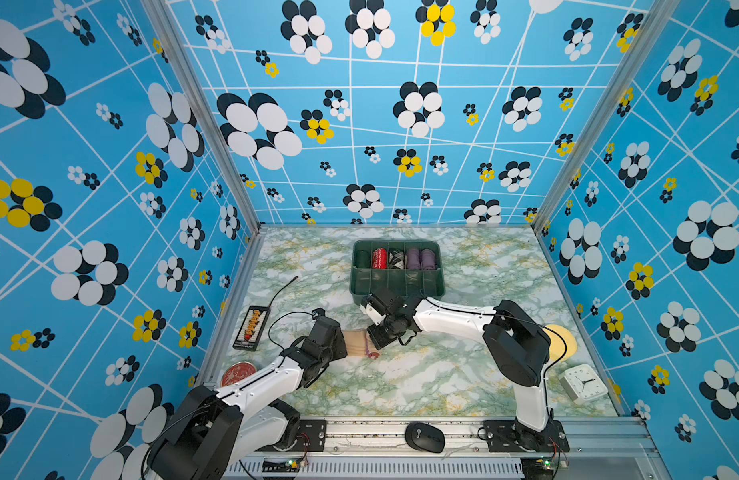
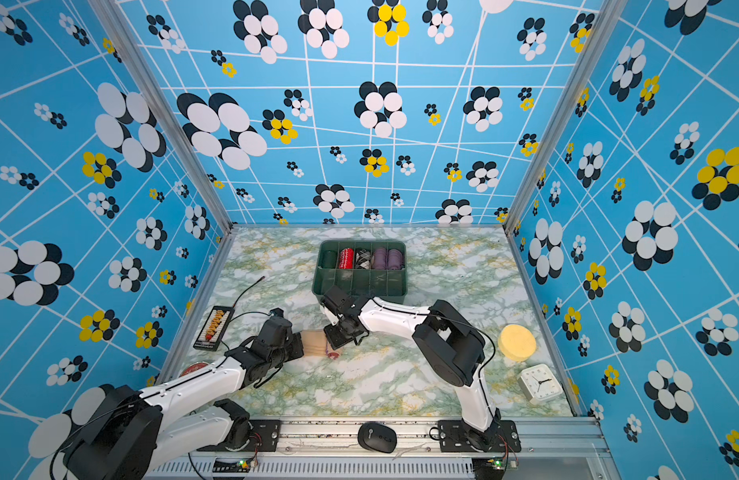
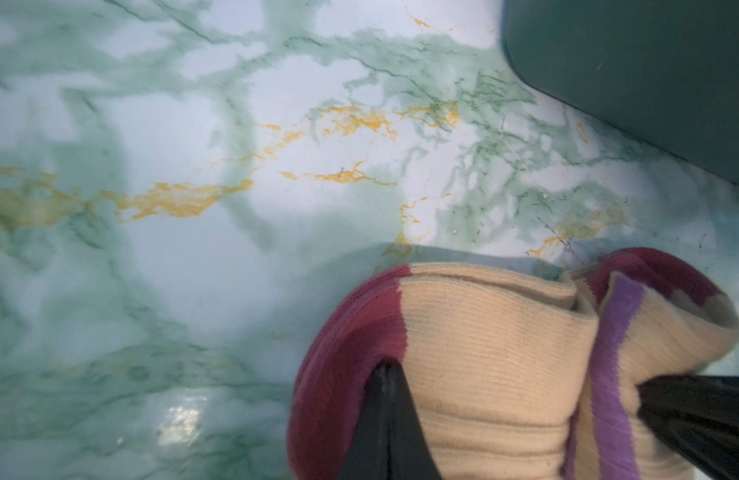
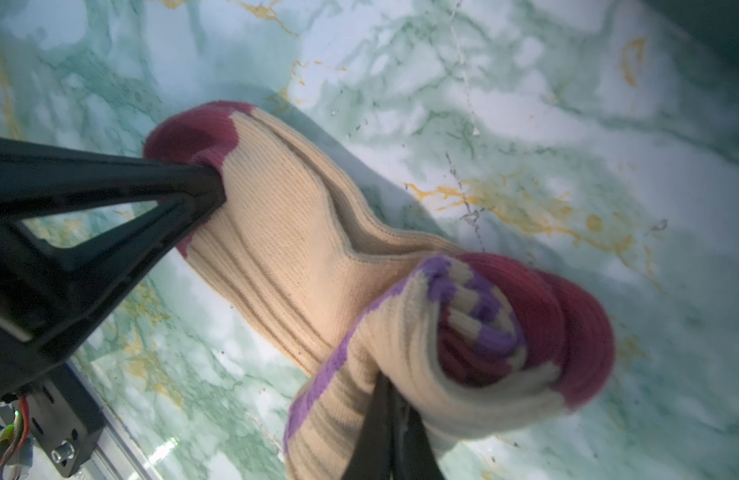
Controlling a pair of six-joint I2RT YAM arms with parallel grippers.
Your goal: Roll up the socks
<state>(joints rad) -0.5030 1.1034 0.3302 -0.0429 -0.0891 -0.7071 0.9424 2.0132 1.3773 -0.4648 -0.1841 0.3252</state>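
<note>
The left gripper (image 3: 386,376), black fingers (image 3: 384,415) clamped tight on the maroon toe, and the right gripper (image 4: 384,390), closed on the rolled purple-striped cuff, hold the tan ribbed socks (image 1: 356,342) parallel to the marbled worktop's (image 1: 421,374) front edge, left of centre, toe leftward. Both arms reach inward, low.

ribbed knit socks (image 3: 484,353), glossy marble-look table (image 3: 193,249)

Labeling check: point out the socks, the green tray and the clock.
socks (image 4: 284,232), right wrist view, tan ribbed middle.
green tray (image 1: 432,287), a top view, front wall.
clock (image 1: 582,382), a top view, dial face.
</note>
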